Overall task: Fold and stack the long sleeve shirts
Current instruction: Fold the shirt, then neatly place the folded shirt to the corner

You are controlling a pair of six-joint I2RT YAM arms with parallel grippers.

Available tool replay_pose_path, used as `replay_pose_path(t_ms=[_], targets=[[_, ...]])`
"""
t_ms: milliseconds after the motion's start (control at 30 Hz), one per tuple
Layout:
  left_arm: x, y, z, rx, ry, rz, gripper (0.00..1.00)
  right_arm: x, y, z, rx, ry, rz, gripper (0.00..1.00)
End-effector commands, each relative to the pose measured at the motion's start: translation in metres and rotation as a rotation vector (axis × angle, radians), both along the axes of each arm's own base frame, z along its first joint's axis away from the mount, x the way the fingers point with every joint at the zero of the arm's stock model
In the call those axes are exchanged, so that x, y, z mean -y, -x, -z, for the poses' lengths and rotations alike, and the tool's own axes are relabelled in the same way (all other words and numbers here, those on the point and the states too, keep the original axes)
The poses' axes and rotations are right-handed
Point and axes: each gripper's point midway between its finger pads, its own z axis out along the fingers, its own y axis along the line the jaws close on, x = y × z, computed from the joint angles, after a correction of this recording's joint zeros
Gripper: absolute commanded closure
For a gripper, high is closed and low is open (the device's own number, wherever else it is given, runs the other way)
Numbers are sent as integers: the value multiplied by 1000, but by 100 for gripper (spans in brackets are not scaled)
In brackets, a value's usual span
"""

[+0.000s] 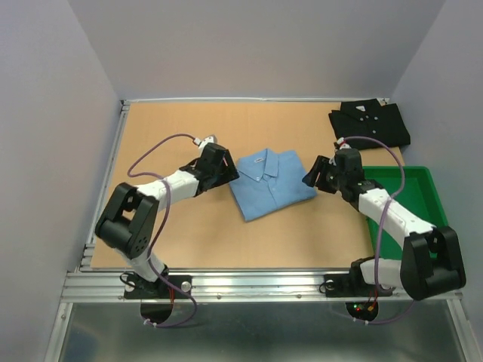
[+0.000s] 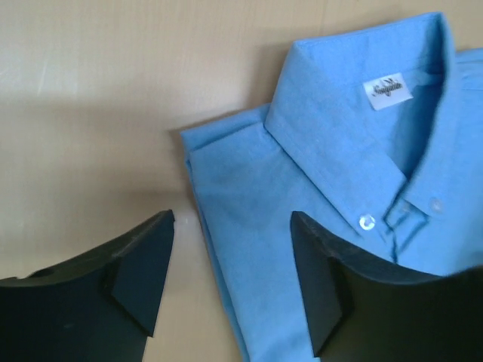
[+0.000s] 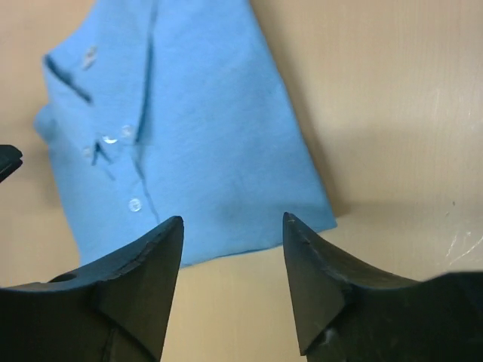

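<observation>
The light blue shirt (image 1: 272, 182) lies folded, collar up, in the middle of the table. It also shows in the left wrist view (image 2: 332, 196) and the right wrist view (image 3: 181, 136). The black shirt (image 1: 369, 122) lies folded at the far right corner. My left gripper (image 1: 230, 172) is open and empty at the blue shirt's left edge, its jaws astride that edge (image 2: 232, 226). My right gripper (image 1: 311, 178) is open and empty just off the blue shirt's right edge (image 3: 232, 226).
A green plastic tray (image 1: 411, 197) sits at the right edge of the table, under my right arm. Grey walls close in the table on the left, back and right. A metal rail runs along the near edge.
</observation>
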Motion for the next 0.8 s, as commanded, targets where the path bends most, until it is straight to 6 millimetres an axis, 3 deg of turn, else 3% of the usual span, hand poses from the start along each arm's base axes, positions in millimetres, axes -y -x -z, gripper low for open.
replay_pose_path(t_ms=[0,67,167,233,467,767], targets=[[-5,24,-34,20,86,-30,19,-10,-8,-60,169,-92,-11,33],[2,40,-37,-8,142,-20,16,-10,-3,-68,189,-114,-8,19],[12,71,-23,-66,167,11,14,-9,6,-77,211,-153,21,0],[21,92,-12,-107,177,27,14,-8,12,-80,221,-171,28,0],[39,132,12,-195,205,36,17,-7,27,-90,272,-186,10,0],[58,147,33,-239,211,2,28,-17,38,-73,202,-241,-23,0]])
